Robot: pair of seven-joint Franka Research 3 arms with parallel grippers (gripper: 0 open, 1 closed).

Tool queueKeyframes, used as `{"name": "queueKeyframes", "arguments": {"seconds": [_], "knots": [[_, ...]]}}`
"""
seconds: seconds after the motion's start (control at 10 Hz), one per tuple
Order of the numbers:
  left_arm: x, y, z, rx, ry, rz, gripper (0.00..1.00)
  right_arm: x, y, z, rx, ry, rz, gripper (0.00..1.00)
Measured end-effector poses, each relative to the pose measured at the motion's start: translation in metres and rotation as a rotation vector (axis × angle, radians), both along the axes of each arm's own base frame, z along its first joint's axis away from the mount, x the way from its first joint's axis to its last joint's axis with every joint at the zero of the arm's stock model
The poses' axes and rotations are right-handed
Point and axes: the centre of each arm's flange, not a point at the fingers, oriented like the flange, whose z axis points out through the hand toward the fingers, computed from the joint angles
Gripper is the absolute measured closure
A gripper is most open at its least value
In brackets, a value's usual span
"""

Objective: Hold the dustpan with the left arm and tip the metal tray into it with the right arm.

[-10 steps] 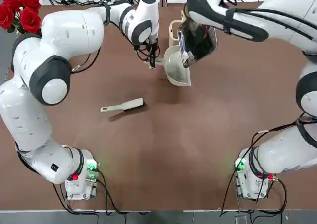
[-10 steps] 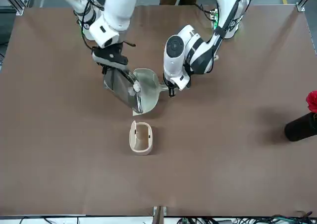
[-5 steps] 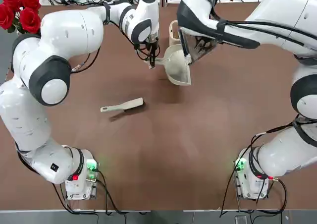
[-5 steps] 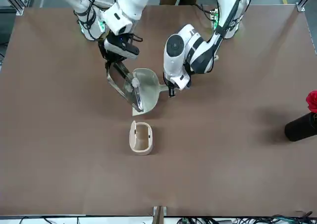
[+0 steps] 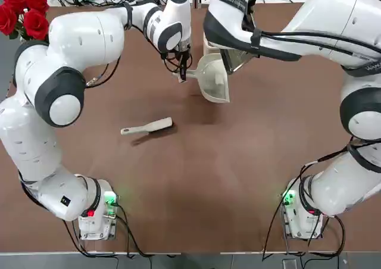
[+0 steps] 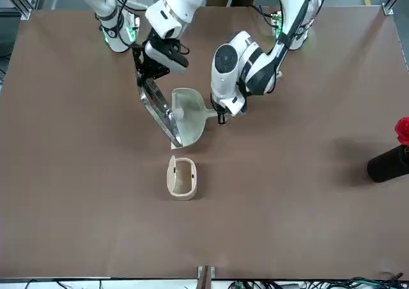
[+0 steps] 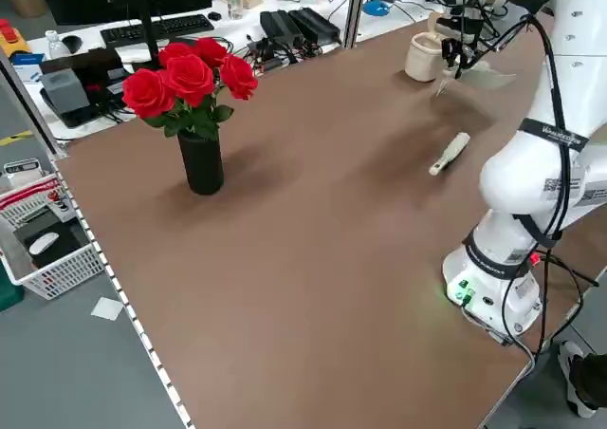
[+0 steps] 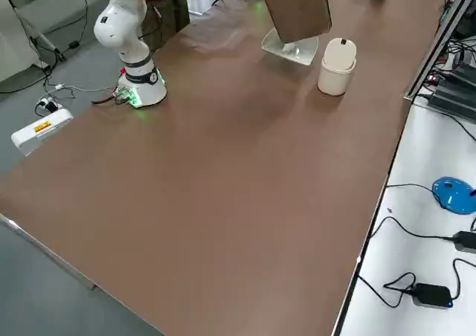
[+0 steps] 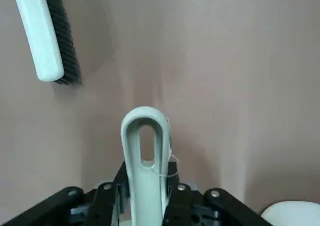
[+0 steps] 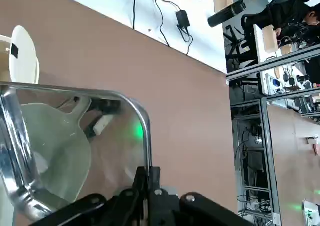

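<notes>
The cream dustpan [image 6: 190, 112] is held above the table, mouth toward the metal tray [image 6: 156, 110]. My left gripper [image 6: 220, 116] is shut on the dustpan's looped handle [image 9: 144, 158] at the table's far middle. The right gripper [image 6: 144, 75] is shut on one rim of the steel tray [image 10: 75, 136] and holds it tipped almost upright. The tray's low edge rests at the dustpan's mouth. In the right side view the tray [image 8: 297, 9] stands on edge over the dustpan [image 8: 294, 52].
A cream cylindrical cup [image 6: 181, 177] stands just beyond the dustpan. A cream hand brush [image 5: 147, 127] with dark bristles lies nearer the bases. A black vase of red roses [image 5: 24, 13] stands at the far left corner. Bare brown table [image 5: 238, 174] lies toward the bases.
The right arm has turned the tray from a slant to almost upright. The left gripper and the dustpan have stayed put.
</notes>
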Motion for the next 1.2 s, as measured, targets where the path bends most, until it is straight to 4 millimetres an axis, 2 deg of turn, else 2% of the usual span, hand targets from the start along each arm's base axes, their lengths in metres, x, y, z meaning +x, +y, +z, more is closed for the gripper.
{"name": "queueKeyframes", "arguments": {"seconds": [0.3,0.5,0.8,1.0,1.2], "knots": [[0.0,0.001,0.0,0.001,0.0,-0.001,0.67,-0.007,0.007,0.003,-0.009,-0.005,0.01,0.96],[0.003,0.004,-0.001,0.003,0.004,-0.015,0.67,0.001,-0.001,0.001,-0.018,0.02,0.006,0.96],[0.007,0.017,-0.004,0.014,0.011,-0.04,0.67,0.042,-0.049,0.011,0.151,0.131,-0.076,0.96],[0.031,0.045,-0.001,-0.003,0.018,-0.03,0.67,0.059,-0.083,0.023,0.261,0.189,-0.146,0.96],[0.046,0.064,0.006,-0.04,0.032,-0.046,0.67,0.082,-0.125,0.031,0.364,0.241,-0.202,0.96]]}}
